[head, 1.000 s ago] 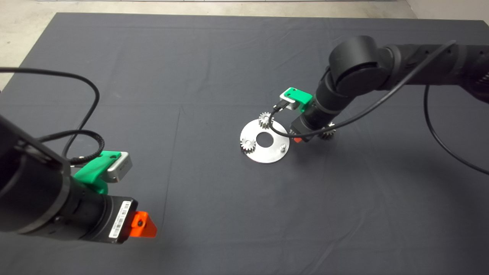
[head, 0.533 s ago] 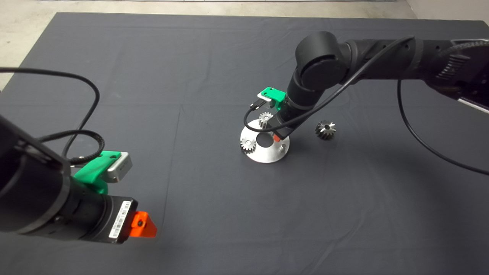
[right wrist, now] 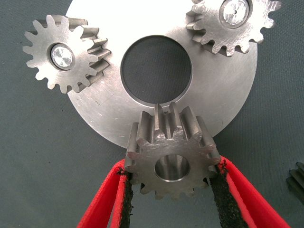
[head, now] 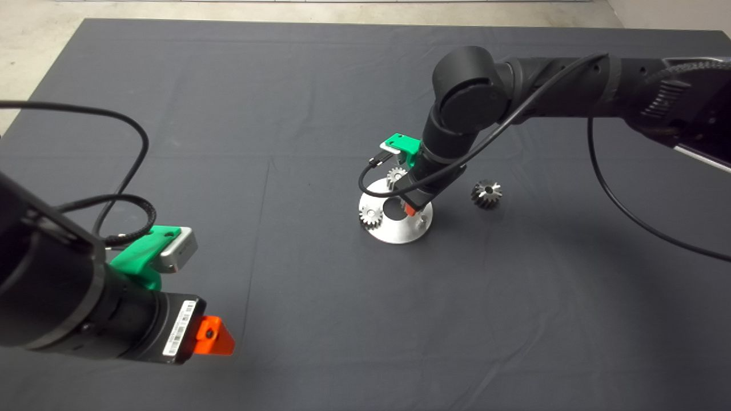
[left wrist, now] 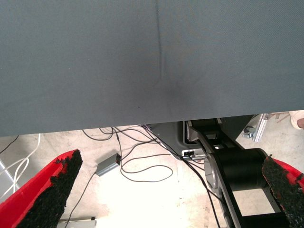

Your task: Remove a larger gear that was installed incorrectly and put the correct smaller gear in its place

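Across the table in the head view lies a dark grey mat, creased in faint lines, with pale concrete floor showing past its far edge. Near the middle of the mat sits a round silver plate with a centre hole; two small gears stand on it, one at its near-left rim and one at its far rim. The right arm reaches in over the plate, and its cable loops across the far gear. The right hand hangs over the plate's right side, just beside a bare peg. The larger gear lies on the mat to the right of the plate, apart from it. The left hand waits at the lower left, well away from the plate.

Under the left hand, the left wrist view shows the mat's edge and, beyond it, floor with loose cables and a small grey box; its fingers stand wide apart with nothing between them.

Seen from the right wrist, the right hand grips the smaller gear by its toothed sides, above the plate's rim near the hole. The two mounted gears sit on pegs at the rim. A dark toothed edge shows at one side.
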You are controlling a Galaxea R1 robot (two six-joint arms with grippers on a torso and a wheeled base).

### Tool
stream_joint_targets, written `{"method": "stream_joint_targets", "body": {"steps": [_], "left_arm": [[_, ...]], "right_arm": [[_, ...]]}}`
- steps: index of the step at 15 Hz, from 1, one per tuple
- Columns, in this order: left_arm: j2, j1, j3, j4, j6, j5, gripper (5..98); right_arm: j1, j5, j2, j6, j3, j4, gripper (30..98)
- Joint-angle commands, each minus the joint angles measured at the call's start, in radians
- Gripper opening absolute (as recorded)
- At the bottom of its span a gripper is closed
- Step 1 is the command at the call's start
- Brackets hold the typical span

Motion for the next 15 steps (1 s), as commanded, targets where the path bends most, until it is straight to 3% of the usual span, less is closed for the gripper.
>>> {"method": "stream_joint_targets", "body": {"steps": [1, 7, 15], "left_arm": [[-0.003, -0.010, 0.015, -0.017, -0.004, 0.004, 97.9], [-0.003, -0.010, 0.015, -0.017, -0.004, 0.006, 97.9], [0.002, -0.010, 0.015, -0.017, -0.004, 0.006, 97.9]], "right_arm": [[0.035, -0.127, 0.003, -0.004, 0.032, 0.040, 39.0], [0.035, -0.127, -0.015, -0.021, 0.047, 0.040, 39.1], [0.035, -0.127, -0.075, -0.116, 0.072, 0.030, 39.0]]}}
